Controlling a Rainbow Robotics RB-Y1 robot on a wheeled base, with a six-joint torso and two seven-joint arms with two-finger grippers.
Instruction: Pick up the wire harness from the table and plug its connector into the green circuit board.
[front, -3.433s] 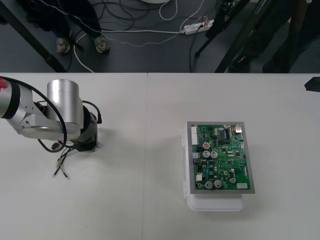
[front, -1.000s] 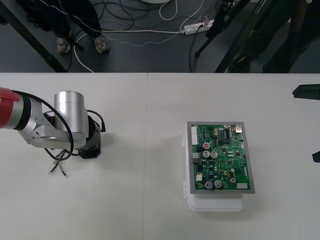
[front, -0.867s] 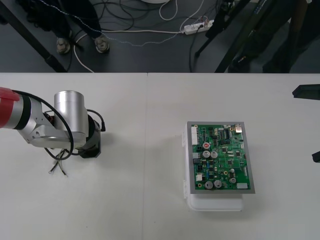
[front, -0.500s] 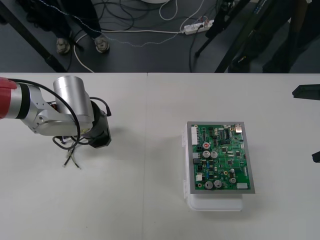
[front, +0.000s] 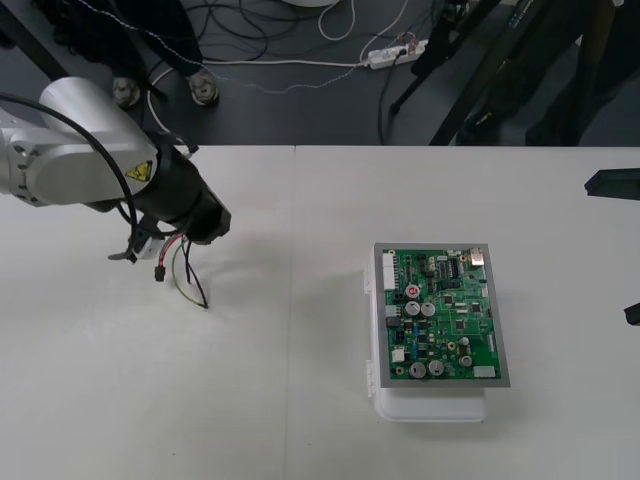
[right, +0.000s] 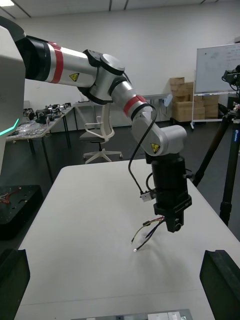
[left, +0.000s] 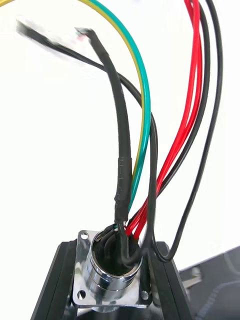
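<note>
Harness (front: 182, 272) is in the left gripper (front: 205, 228), over the left side of the table (front: 290, 400) toward the far edge, well apart from the green circuit board (front: 442, 315). It isn't plugged in.

In the left wrist view the jaws are pinched on the round metal socket (left: 111, 274), with one black finger (left: 56, 280) tight against each side of the square flange. The wires (left: 150, 125) (red, black, green-yellow) fan out of the socket away from the gripper.

From the right wrist view the left gripper points straight down and the wires dangle below it, curling to one side. The loose ends sit low over the tabletop. I can't tell whether they touch it, but the small black plug end can be made out in the front view.

The board sits flat on its white base (front: 430, 405) on the right half of the table, with nothing near it.

The right gripper (right: 116, 257) is parked at the table's right edge. Its jaws are spread wide, with the fingers out at the two lower corners of its own view, and it faces the left gripper across the table.
</note>
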